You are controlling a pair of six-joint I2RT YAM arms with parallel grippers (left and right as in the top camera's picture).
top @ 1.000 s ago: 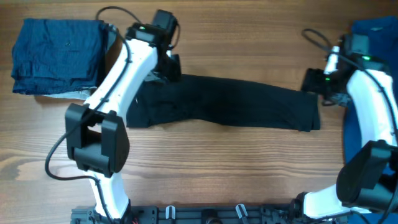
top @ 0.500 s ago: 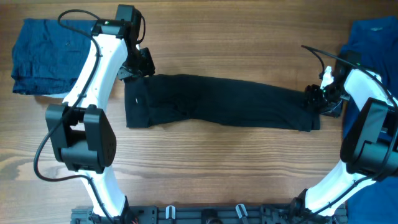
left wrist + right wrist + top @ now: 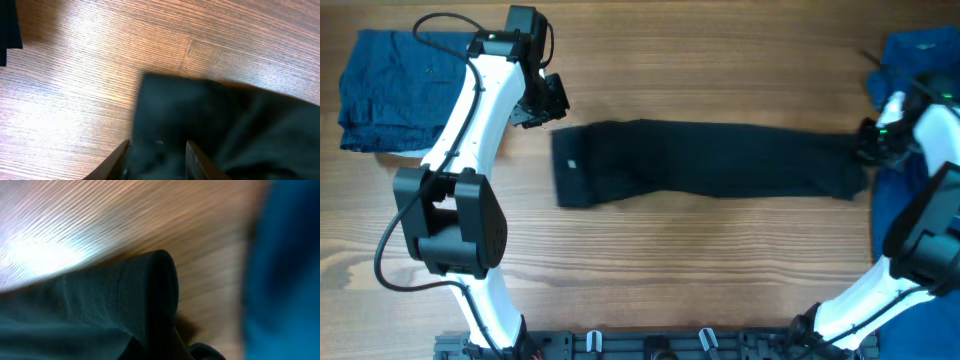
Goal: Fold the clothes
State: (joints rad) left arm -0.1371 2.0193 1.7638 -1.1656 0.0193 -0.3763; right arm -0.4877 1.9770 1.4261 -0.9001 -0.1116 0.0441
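Note:
The black shirt [image 3: 720,160] lies on the wooden table folded into a long strip running left to right, with its small white logo [image 3: 571,165] near the left end. My right gripper [image 3: 869,148] is shut on the strip's right end, and the right wrist view shows the cloth [image 3: 100,300] bunched at the jaws. My left gripper [image 3: 548,102] hovers just up and left of the shirt's left corner. Its fingers [image 3: 122,152] stand apart and hold nothing. The shirt's corner [image 3: 200,110] shows beyond them.
A stack of dark blue folded garments [image 3: 410,88] sits at the back left. A royal blue garment [image 3: 920,60] covers the right edge of the table, just behind my right gripper, and is seen close by in the right wrist view [image 3: 285,270].
My right gripper has shut on the shirt's right end and pulled the whole strip to the right. The left gripper moved left, then stayed put.

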